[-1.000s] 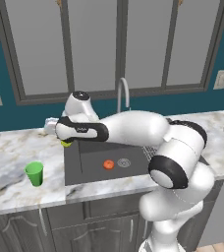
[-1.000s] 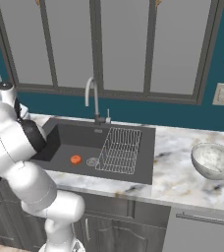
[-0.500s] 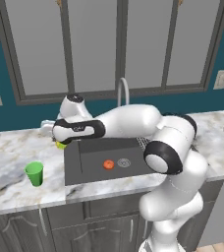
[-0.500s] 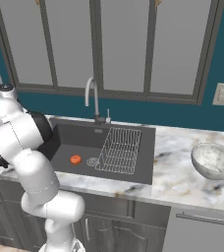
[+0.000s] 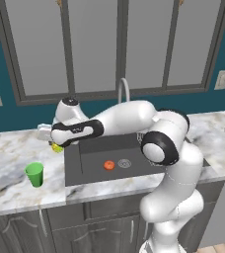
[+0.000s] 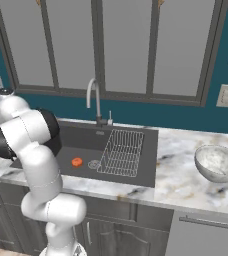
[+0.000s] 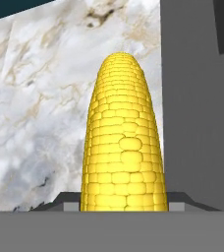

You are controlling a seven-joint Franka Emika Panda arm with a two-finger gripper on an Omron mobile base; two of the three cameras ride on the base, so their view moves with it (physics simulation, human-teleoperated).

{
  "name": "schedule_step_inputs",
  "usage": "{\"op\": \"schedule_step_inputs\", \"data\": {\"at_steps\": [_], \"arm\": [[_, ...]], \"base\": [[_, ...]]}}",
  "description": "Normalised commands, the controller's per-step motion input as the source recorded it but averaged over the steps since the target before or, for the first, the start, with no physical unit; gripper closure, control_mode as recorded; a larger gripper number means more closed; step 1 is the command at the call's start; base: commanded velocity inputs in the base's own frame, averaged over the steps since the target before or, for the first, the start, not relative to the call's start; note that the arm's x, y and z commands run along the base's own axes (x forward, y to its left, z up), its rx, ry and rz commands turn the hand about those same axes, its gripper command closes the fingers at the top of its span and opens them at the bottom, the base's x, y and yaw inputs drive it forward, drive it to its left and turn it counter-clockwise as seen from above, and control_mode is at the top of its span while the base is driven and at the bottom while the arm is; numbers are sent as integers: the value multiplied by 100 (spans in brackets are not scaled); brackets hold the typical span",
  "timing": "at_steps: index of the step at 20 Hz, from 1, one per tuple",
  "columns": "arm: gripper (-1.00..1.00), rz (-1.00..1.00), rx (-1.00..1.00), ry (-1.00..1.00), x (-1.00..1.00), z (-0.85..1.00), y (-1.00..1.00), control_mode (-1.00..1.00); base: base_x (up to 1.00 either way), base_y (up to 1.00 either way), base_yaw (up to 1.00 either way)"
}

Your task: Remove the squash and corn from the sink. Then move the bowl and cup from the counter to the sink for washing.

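Counter [image 5: 16, 183] is polished white-grey marbled stone. Sink [image 6: 81, 142] matt dark grey, with thin metal wire rack [image 6: 122, 152] and metal faucet [image 6: 92, 97]. Corn [image 7: 123, 147] bumpy, slightly glossy yellow kernels. Cup [image 5: 34, 174] smooth green plastic-looking. Bowl [image 6: 219, 162] speckled, stone-like.

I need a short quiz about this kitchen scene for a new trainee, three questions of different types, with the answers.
1. True or false: the squash lies in the sink.
2. What does the gripper hold? A) the cup B) the corn C) the bowl
3. Fill in: the cup stands on the ____ left of the sink.

Key
1. True: it lies beside the drain.
2. B: the corn sits between the fingers, over the counter by the sink's left edge.
3. counter. The bowl stands on it too, on the right side.
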Motion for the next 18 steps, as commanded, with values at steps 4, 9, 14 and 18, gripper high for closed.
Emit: {"op": "schedule_step_inputs", "data": {"at_steps": [4,9,14,18], "arm": [[100,-4,0,0,1,-18,13,-100],[100,-8,-4,0,0,-15,11,-100],[100,-9,-5,0,4,-12,7,-100],[100,-7,-1,0,8,-9,6,-100]], "base": [[0,0,0],[0,0,0],[0,0,0],[0,0,0]]}}
